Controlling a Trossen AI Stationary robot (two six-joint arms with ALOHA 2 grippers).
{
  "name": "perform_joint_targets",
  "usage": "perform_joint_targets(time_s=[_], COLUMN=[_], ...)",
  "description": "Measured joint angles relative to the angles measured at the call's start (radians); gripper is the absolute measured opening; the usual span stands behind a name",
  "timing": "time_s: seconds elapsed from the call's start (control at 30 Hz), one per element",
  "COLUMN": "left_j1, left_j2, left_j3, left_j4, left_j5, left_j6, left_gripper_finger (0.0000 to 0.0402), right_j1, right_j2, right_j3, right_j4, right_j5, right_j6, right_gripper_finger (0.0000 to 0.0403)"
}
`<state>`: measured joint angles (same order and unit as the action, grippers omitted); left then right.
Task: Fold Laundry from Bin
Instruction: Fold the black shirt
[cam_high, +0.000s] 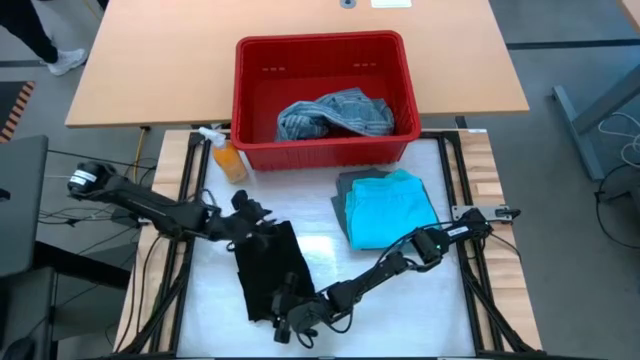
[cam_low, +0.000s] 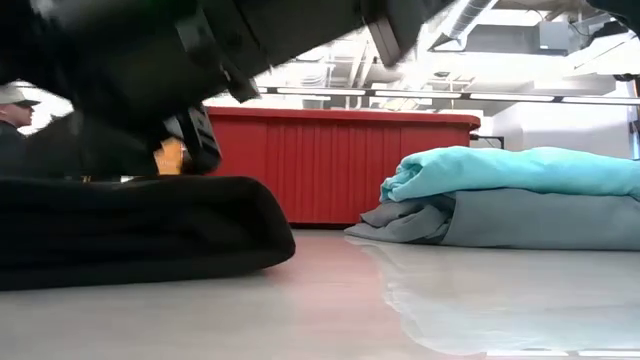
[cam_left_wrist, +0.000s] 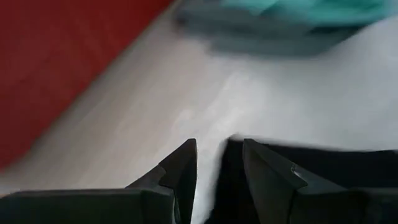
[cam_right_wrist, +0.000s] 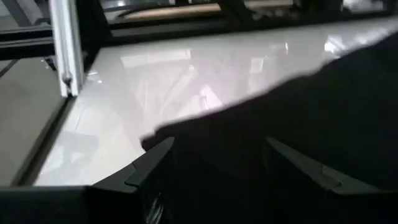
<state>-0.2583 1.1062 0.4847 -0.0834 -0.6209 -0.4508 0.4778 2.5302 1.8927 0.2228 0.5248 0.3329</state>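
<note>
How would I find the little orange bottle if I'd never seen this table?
Look for the big red basket at the back of the white table. The orange bottle stands just outside its front left corner. It is the only hard, bright orange thing; the clothing nearby is soft.

The black garment hides much. In the high view the left end effector sits over the garment's edge nearest the bin, and black on black makes its fingertips hard to separate. The right end effector is at the garment's opposite end, equally lost in the dark cloth.

In the low view a dark arm blurs across the top and covers the bin's left part; the garment is cut by the left edge. The grey-green garment lies mostly under the turquoise one, both cut at the right edge.

The left wrist view shows the bin only as a red blur.
</note>
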Motion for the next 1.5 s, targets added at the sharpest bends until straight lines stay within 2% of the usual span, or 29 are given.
perform_joint_targets(time_s=[0.1, 0.2, 0.33, 0.4, 0.47, 0.6, 0.73, 0.83, 1.07, 1.3, 1.37, 1.5], left_j1=[-0.059, -0.101, -0.122, -0.113, -0.094, -0.032, 0.008, 0.021, 0.023, 0.035, 0.041, 0.046], left_j2=[-0.054, -0.035, 0.068, 0.120, 0.171, 0.280, 0.335, 0.337, 0.320, 0.232, 0.209, 0.180], left_j3=[-0.003, -0.027, -0.051, -0.051, -0.051, -0.051, -0.050, -0.050, -0.050, -0.051, -0.051, -0.051], left_j4=[0.093, 0.128, 0.141, 0.182, 0.238, 0.254, 0.286, 0.299, 0.299, 0.271, 0.262, 0.225], left_j5=[0.066, 0.143, 0.107, 0.089, 0.118, 0.149, 0.146, 0.164, 0.176, 0.173, 0.180, 0.191], left_j6=[0.058, 0.047, -0.005, -0.006, 0.017, 0.002, -0.007, -0.001, 0.001, 0.001, 0.002, 0.001], left_gripper_finger=[0.0121, 0.0121, 0.0121, 0.0121, 0.0121, 0.0121, 0.0121, 0.0121, 0.0121, 0.0121, 0.0121, 0.0121], right_j1=[0.000, -0.003, -0.009, -0.009, -0.010, -0.009, -0.002, 0.005, 0.005, 0.025, 0.034, 0.047], right_j2=[-0.002, -0.004, -0.004, -0.004, 0.006, 0.011, 0.010, 0.010, 0.010, -0.003, -0.008, -0.029], right_j3=[0.032, 0.048, 0.053, 0.053, 0.055, 0.053, 0.053, 0.053, 0.054, 0.069, 0.087, 0.121], right_j4=[0.002, 0.004, 0.001, -0.010, -0.015, -0.059, -0.078, -0.105, -0.168, -0.125, -0.124, -0.111], right_j5=[0.000, 0.000, 0.000, 0.000, 0.000, -0.002, -0.017, -0.077, -0.082, -0.150, -0.117, 0.019], right_j6=[-0.054, -0.079, -0.079, -0.066, -0.037, 0.000, 0.008, 0.036, 0.075, 0.002, -0.028, -0.121], right_gripper_finger=[0.0259, 0.0259, 0.0259, 0.0259, 0.0259, 0.0259, 0.0259, 0.0259, 0.0259, 0.0259, 0.0259, 0.0259])
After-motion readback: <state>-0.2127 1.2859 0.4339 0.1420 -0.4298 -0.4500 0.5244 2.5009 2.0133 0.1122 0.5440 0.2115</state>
